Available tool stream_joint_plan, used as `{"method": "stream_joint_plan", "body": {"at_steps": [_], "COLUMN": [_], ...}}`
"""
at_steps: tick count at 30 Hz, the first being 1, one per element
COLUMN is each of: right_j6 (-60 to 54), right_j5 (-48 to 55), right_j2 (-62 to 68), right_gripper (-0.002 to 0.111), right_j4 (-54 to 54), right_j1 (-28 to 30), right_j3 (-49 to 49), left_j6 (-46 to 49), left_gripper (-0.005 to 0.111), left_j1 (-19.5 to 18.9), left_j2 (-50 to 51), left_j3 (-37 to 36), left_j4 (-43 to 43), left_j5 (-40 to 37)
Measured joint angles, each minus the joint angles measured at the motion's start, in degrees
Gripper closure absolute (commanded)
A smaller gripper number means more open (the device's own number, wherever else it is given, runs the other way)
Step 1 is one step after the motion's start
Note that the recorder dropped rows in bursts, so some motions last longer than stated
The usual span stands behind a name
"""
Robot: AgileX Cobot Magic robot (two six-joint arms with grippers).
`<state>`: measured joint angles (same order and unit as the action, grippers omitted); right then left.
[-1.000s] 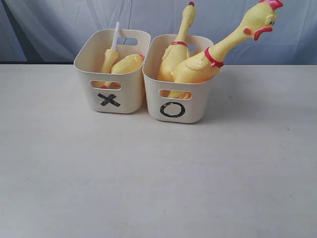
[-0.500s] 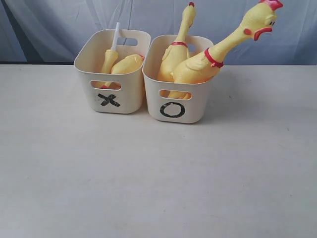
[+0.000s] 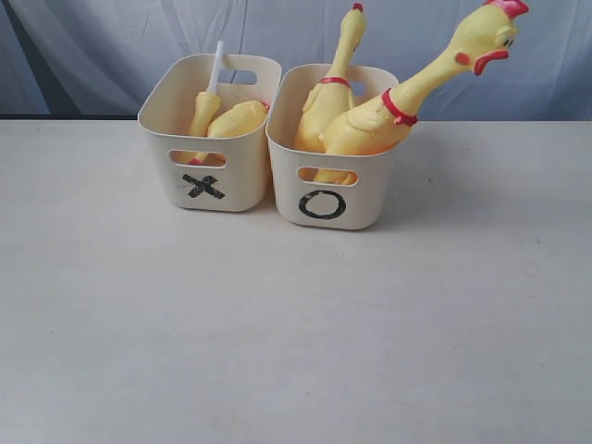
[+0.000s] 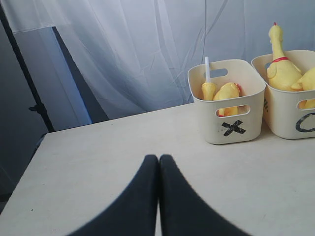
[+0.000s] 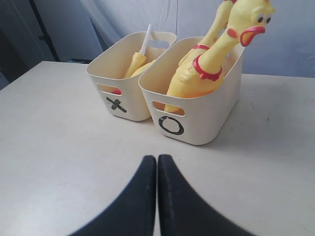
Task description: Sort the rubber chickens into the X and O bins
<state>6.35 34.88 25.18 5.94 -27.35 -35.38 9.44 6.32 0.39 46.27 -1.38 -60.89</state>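
The left gripper (image 4: 158,157) is held high over the table (image 3: 277,324), its two dark fingers pressed flat together with nothing between them. The right gripper (image 5: 157,157) sits in the same pose, jaws closed and empty, tips pointing toward the bins. Neither arm shows in the exterior view.

Well ahead of the left jaws and off to one side stands the X bin (image 4: 246,125), with the O bin (image 4: 280,118) just beyond it. From the right jaws the O bin (image 5: 211,123) is nearly straight ahead and the nearer of the two; the X bin (image 5: 106,73) is beside it, the walls almost touching.

All four chickens are in the bins, well apart from either pair of jaws. In the X bin are the stick chicken (image 3: 203,111) and a short chicken (image 3: 238,120). In the O bin an upright chicken (image 3: 326,106) stands neck up, and a leaning chicken (image 3: 370,125) tilts out over the rim, its head away from the X bin.

Against the earlier exterior frames, nothing has shifted: bins and chickens lie exactly as before.
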Motion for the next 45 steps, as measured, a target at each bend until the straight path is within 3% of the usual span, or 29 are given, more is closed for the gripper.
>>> {"method": "stream_joint_plan", "body": {"at_steps": [14,30,45], "right_j6": [0.0,0.0,0.0], "right_j5": [0.1,0.1,-0.1], "right_j2": [-1.9,-20.6,-25.0], "right_gripper": [0.107,0.107,0.107], "right_j4": [0.5,1.1,2.0], "right_j1": [0.4,17.4,18.8], "right_j3": [0.0,0.0,0.0], "left_j6": [0.0,0.0,0.0], "left_gripper": [0.107,0.107,0.107], "left_j1": [0.0,0.0,-0.1], "left_j2": [0.0,0.0,0.0], "left_j3": [0.0,0.0,0.0], "left_j4": [0.0,0.0,0.0], "left_j5": [0.0,0.0,0.0]}}
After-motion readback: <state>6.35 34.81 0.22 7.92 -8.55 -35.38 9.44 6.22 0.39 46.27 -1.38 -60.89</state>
